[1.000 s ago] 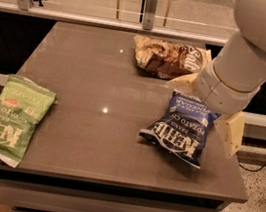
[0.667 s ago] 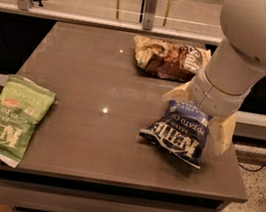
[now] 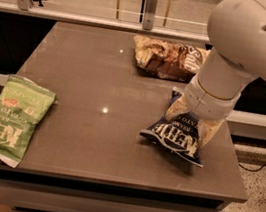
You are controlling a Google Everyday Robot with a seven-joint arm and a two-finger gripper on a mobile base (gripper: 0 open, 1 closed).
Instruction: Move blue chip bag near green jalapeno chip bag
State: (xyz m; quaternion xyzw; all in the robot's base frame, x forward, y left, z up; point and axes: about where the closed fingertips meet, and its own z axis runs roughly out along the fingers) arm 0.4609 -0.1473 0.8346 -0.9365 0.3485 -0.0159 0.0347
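Note:
The blue chip bag (image 3: 176, 135) lies on the right side of the grey table (image 3: 102, 77), white lettering up. My gripper (image 3: 193, 122) is down over the bag's far end, open, with one beige finger (image 3: 174, 113) on its left side and the other (image 3: 211, 133) on its right. The bag rests on the table. The green jalapeno chip bag (image 3: 8, 116) lies at the front left corner, hanging slightly over the table edge, far from the blue bag.
A tan-and-brown chip bag (image 3: 169, 58) lies at the back of the table, just behind my arm (image 3: 248, 51). The table's right edge is close to the blue bag. A railing and glass run behind the table.
My arm has come lower and slightly left over the blue bag, and the fingers now stand closer on either side of it. The bags have not moved.

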